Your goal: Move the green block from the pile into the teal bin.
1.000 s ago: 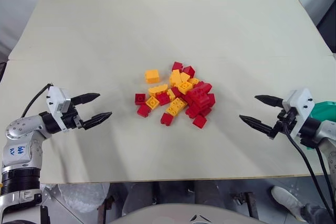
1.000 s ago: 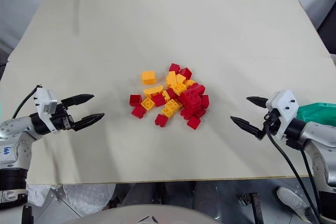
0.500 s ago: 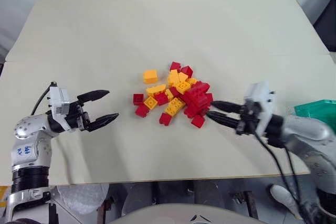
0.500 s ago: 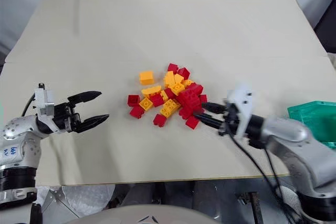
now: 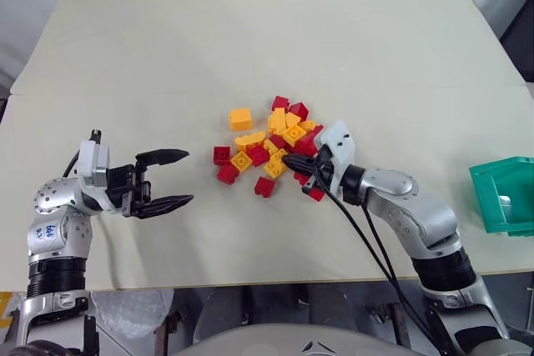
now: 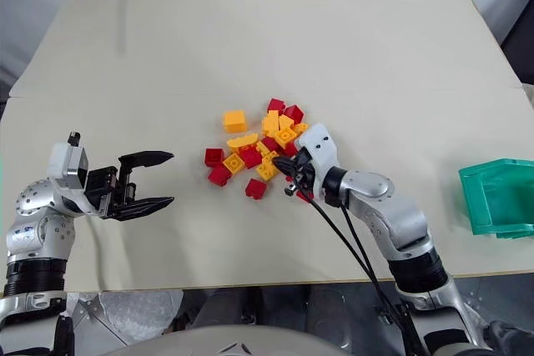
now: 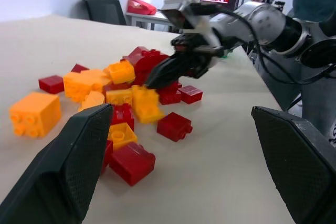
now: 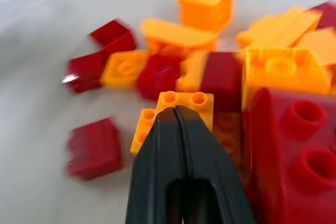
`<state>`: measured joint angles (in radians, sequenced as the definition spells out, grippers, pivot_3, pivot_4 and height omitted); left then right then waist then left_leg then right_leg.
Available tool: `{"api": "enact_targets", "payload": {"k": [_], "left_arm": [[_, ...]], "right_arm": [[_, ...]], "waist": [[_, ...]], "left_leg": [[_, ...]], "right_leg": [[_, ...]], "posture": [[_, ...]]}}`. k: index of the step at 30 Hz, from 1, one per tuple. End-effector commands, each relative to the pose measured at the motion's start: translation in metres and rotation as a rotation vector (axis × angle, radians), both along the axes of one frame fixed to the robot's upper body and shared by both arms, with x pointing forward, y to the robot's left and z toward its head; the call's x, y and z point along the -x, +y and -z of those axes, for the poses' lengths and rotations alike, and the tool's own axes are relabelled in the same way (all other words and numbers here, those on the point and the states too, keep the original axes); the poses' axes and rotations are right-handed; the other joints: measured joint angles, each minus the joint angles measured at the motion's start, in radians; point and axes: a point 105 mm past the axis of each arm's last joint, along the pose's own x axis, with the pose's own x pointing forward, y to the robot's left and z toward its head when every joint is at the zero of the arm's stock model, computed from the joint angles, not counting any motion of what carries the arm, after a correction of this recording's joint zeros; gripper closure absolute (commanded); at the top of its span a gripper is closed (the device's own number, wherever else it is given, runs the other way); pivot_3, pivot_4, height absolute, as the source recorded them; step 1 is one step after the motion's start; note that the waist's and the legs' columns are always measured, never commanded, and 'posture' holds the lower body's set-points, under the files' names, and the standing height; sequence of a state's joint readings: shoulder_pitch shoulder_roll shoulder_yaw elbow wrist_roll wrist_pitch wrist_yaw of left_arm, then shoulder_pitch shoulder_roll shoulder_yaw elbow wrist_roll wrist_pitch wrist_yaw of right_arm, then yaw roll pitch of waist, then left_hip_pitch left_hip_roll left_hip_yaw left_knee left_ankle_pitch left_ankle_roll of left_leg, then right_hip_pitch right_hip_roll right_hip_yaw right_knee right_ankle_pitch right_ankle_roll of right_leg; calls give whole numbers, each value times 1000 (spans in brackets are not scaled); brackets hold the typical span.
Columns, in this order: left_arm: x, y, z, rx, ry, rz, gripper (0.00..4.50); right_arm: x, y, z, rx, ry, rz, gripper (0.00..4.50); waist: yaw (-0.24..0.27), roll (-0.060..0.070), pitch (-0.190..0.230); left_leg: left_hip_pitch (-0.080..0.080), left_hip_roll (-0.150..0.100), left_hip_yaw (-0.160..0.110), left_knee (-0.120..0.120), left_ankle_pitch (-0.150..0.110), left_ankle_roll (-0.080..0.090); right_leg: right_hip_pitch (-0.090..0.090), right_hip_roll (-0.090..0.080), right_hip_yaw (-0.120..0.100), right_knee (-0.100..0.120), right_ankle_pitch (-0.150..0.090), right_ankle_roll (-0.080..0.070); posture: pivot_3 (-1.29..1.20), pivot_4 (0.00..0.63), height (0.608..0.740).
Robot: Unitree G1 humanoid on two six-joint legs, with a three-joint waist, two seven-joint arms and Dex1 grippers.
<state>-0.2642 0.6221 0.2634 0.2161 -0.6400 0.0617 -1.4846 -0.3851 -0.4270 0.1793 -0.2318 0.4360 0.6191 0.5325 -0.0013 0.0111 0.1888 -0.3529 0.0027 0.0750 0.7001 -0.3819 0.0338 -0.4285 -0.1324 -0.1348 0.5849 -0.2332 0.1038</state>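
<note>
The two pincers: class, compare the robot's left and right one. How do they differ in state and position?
The left pincer is open, fingers spread wide; the right pincer is shut, fingers pressed together. The left pincer hangs over bare table, apart from the pile; the right pincer's tips are in among the pile's bricks. The left holds nothing; the right pinches nothing either. Both have two black fingers and point towards the pile.

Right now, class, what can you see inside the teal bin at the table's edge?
The teal bin shows only its own teal walls and floor, with no brick visible inside. The part cut off by the picture's edge cannot be checked.
</note>
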Motion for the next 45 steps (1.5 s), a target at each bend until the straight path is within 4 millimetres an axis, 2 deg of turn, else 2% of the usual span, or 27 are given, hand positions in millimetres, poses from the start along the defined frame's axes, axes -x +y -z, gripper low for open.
{"api": "enact_targets", "payload": {"k": [1, 5, 7, 10, 15, 19, 21, 24, 28, 32, 36, 38, 41, 45], "left_arm": [[-2, 0, -4, 16, -30, -3, 0], [-3, -3, -3, 22, -35, -5, 0], [-4, -4, -3, 25, -37, -6, 0], [-7, -4, -3, 26, -39, -10, 0], [-10, -6, -3, 27, -39, -11, 0], [-13, -7, -2, 32, -39, -9, 0], [-14, -8, -2, 33, -39, -6, 0], [-16, -8, -1, 33, -39, -3, 0], [-19, -7, -2, 35, -42, -2, 0], [-20, -6, -2, 38, -45, 1, 0], [-22, -7, -2, 41, -48, 2, 0], [-23, -6, -2, 41, -50, -2, 0], [-24, -7, -1, 41, -53, -4, 0], [-25, -7, -2, 45, -66, -12, 0]], "right_arm": [[-24, -40, -18, -24, -114, 180, 4484], [-40, -84, -20, 17, -141, 358, 4484], [-43, -99, -20, 39, -156, 410, 4484], [-41, -109, -23, 63, -165, 422, 4484], [-31, -111, -31, 84, -172, 377, 4484], [-9, -120, -40, 153, -171, 279, 4484], [-3, -131, -44, 185, -156, 282, 4484], [19, -146, -49, 262, -97, 202, 3902], [38, -176, -59, 345, -54, 211, 2693], [43, -190, -60, 390, -29, 226, 1396], [42, -194, -62, 404, -29, 225, 108], [29, -188, -64, 415, -49, 210, 22], [-1, -181, -66, 438, -84, 221, 22], [-46, -171, -58, 495, -79, 224, 22]], "waist": [[0, 0, 0], [-4, 0, 0], [-3, 0, 0], [-4, 0, 0], [-3, 0, 0], [1, 0, 0], [2, 0, 0], [6, 0, 0], [7, 0, 1], [3, -1, 1], [2, -1, 1], [1, -1, 1], [-8, -1, 1], [-15, -1, 1]], "left_leg": [[0, -1, 0, 0, 0, 1], [0, 0, 0, 0, 0, 1], [0, 0, 1, -1, 0, 1], [0, 0, 2, -1, 0, 1], [0, 0, 2, -1, 0, 1], [-1, 0, 2, -1, 0, 1], [-1, 0, 2, 0, 0, 2], [-1, -1, 2, 0, -1, 3], [-1, -1, 3, 0, -1, 4], [0, 0, 4, 0, -1, 4], [1, 0, 4, 1, -1, 4], [1, 0, 4, 1, -1, 4], [1, 0, 8, 2, -1, 4], [2, 1, 8, 2, -1, 4]], "right_leg": [[0, 0, 0, 0, 0, 0], [-1, 0, 1, 0, 1, 1], [-1, 0, 1, 1, 1, 1], [-2, 0, 1, 0, 1, 1], [-2, 0, 2, 0, 1, 1], [-1, 0, 1, 0, 1, 1], [-1, -1, 1, 0, 1, 1], [-1, -2, 2, -1, 1, 1], [-1, -1, 1, -1, 1, 2], [0, -1, 2, -1, 1, 2], [0, -1, 3, -1, 2, 2], [0, -1, 3, -1, 2, 2], [-1, -2, 5, -1, 4, 3], [-1, -1, 5, -1, 4, 2]], "posture": [[0, 150, 740], [0, 150, 740], [0, 150, 740], [0, 150, 740], [0, 150, 740], [0, 150, 740], [0, 150, 740], [0, 150, 740], [0, 150, 740], [0, 150, 740], [0, 150, 740], [0, 150, 740], [0, 150, 740], [0, 150, 740]]}}
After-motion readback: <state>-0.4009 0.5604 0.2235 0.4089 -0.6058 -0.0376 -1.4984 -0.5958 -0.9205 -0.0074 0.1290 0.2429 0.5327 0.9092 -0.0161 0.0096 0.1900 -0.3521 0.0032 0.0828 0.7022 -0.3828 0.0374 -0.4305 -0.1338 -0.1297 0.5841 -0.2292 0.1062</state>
